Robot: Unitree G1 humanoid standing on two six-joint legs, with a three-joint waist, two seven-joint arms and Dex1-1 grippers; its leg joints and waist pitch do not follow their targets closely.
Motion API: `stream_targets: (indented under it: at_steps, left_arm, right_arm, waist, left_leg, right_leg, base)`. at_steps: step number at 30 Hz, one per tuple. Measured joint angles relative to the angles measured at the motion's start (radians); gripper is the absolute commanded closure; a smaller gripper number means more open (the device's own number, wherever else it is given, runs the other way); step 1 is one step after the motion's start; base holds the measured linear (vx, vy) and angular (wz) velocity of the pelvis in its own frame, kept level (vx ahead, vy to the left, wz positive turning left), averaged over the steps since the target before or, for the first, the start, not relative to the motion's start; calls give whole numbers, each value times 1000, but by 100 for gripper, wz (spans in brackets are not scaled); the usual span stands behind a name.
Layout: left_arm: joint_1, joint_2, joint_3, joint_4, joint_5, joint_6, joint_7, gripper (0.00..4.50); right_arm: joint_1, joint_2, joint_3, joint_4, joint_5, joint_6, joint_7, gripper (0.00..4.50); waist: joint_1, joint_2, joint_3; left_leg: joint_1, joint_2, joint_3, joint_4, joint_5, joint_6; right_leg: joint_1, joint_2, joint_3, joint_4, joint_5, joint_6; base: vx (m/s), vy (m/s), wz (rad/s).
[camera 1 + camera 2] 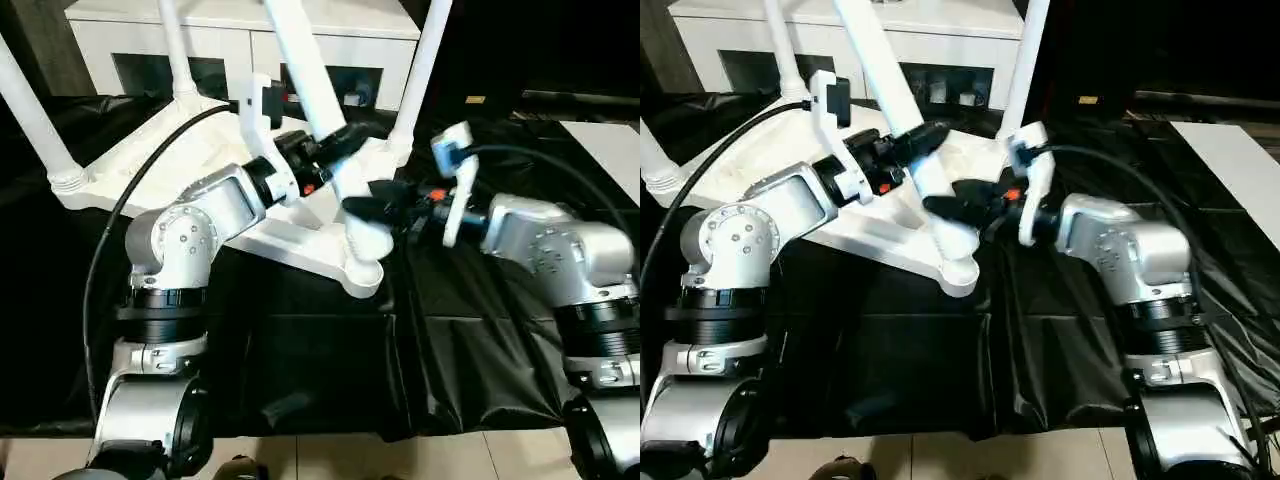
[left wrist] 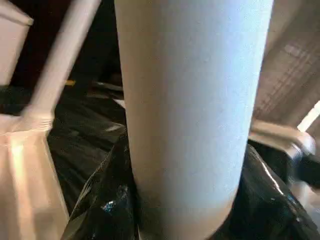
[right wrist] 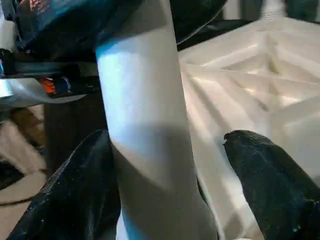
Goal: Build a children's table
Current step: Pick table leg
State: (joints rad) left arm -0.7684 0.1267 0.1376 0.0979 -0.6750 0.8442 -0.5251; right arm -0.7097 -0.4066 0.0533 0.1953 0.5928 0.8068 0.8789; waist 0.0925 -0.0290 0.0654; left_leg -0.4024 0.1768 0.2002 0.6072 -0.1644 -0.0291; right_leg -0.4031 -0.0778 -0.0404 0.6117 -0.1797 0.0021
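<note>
The left gripper (image 1: 335,143) is clamped round the fourth leg (image 1: 305,65), its black fingers (image 2: 107,200) hugging the shaft on both sides, probably to keep the leg steady over its seat. The right gripper (image 1: 372,208) reaches in lower on the same leg, close to the near corner socket (image 1: 362,268). In the right wrist view one finger (image 3: 75,190) lies against the shaft while the other (image 3: 270,170) stands clear, so this gripper is spread and not gripping (it looks placed to guide the foot of the leg, or to take a fresh hold).

The tabletop (image 1: 200,160) lies upside down on a black sheet (image 1: 300,350), ribbed underside up, in front of the white cabinet (image 1: 230,35). Three other legs (image 1: 420,70) already stand in their corners. The fourth leans rather than standing upright, so I judge it not yet fully seated. All parts are plain white plastic, the legs round and tapered.
</note>
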Motion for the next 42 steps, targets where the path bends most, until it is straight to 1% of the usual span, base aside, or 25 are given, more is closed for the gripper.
stream_targets:
  at_steps: [3,6,8,10,12,15,16,17,19,20,22,24,26,29,32,34,35,42]
  left_arm:
    - [33,60,-37,-40,-14,-12,-132,257]
    - [46,96,-46,-53,-42,-19,-244,258]
    - [46,113,-45,-54,-80,-16,-324,259]
    - [46,115,-35,-49,-125,12,-382,259]
    - [45,123,-34,-43,-163,40,-444,259]
    - [45,155,-67,-43,-187,74,-525,259]
    - [45,160,-76,-43,-190,79,-541,259]
    - [45,171,-91,-43,-192,82,-564,259]
    - [45,180,-104,-43,-192,82,-577,259]
    - [43,180,-105,-42,-192,83,-583,259]
    - [39,180,-107,-39,-192,83,-587,259]
    - [31,184,-111,-31,-192,83,-595,259]
    - [24,189,-116,-31,-192,84,-611,259]
    - [23,209,-117,-31,-191,80,-626,259]
    - [23,215,-121,-31,-190,77,-626,259]
    - [23,216,-121,-31,-189,73,-626,260]
    - [23,216,-121,-31,-188,73,-626,260]
    - [23,217,-120,-26,-186,72,-626,260]
  right_arm:
    - [0,-2,25,-1,6,0,54,70]
    - [1,-11,34,-16,33,11,108,70]
    - [1,-38,36,-43,64,32,164,70]
    - [2,-66,46,-76,82,43,222,70]
    - [5,-89,61,-105,93,51,278,70]
    - [16,-118,96,-139,113,65,348,70]
    - [21,-123,103,-146,113,66,362,98]
    - [27,-125,114,-156,118,75,375,105]
    - [31,-125,119,-161,122,86,388,121]
    - [31,-126,120,-164,122,87,395,121]
    - [31,-127,120,-167,122,89,397,145]
    - [31,-129,121,-176,127,100,405,150]
    - [31,-145,128,-184,141,109,415,178]
    - [35,-153,132,-190,144,123,426,196]
    - [42,-151,132,-189,144,127,426,228]
    - [42,-145,132,-188,143,127,421,232]
    - [43,-144,132,-187,143,127,420,249]
    - [45,-131,132,-182,143,127,408,260]
  waist:
    - [-4,-1,0]
    - [-3,-1,0]
    - [3,-1,0]
    - [5,-1,0]
    - [3,-1,0]
    - [-2,0,0]
    - [-2,0,0]
    - [-3,0,0]
    - [-3,2,0]
    - [-4,2,0]
    - [-4,2,0]
    - [-4,2,0]
    - [-1,1,0]
    - [-2,1,0]
    - [-2,1,0]
    - [-2,1,0]
    - [-2,1,0]
    - [0,1,0]
  left_leg:
    - [0,0,0,0,0,0]
    - [0,0,0,0,0,0]
    - [0,0,0,0,0,0]
    - [0,0,0,1,0,0]
    - [1,0,0,2,0,0]
    - [2,0,0,2,0,0]
    - [2,0,0,2,0,0]
    - [2,0,0,2,0,0]
    - [3,0,0,2,0,-1]
    - [3,0,0,2,0,-1]
    - [3,0,0,2,1,-1]
    - [3,0,0,2,1,-1]
    - [3,0,0,3,1,-1]
    - [3,0,0,3,1,-1]
    - [3,0,0,3,1,-1]
    - [3,0,0,3,1,-1]
    - [3,0,0,3,1,-1]
    - [3,0,0,3,1,-1]
  right_leg:
    - [-1,0,0,1,0,0]
    - [0,0,0,1,0,0]
    - [1,0,0,1,0,0]
    - [1,0,0,1,0,0]
    - [1,0,0,2,0,-1]
    - [1,0,0,4,1,-1]
    - [1,0,0,4,1,-1]
    - [1,0,0,5,1,-1]
    - [1,0,0,6,1,-2]
    - [1,0,0,6,1,-2]
    - [1,0,0,6,2,-3]
    - [1,0,0,6,2,-3]
    - [1,0,0,6,2,-3]
    - [1,0,1,6,2,-3]
    - [1,0,0,6,2,-3]
    - [1,0,0,6,2,-3]
    - [1,0,0,6,2,-3]
    - [1,0,0,7,2,-3]
  base:
    - [0,0,0]
    - [0,0,0]
    - [0,0,0]
    - [0,0,0]
    - [0,0,0]
    - [0,0,0]
    - [0,0,0]
    - [0,0,0]
    - [0,0,0]
    - [0,0,0]
    - [0,0,0]
    - [0,0,0]
    - [0,0,0]
    - [0,0,0]
    - [0,0,0]
    - [0,0,0]
    - [0,0,0]
    - [0,0,0]
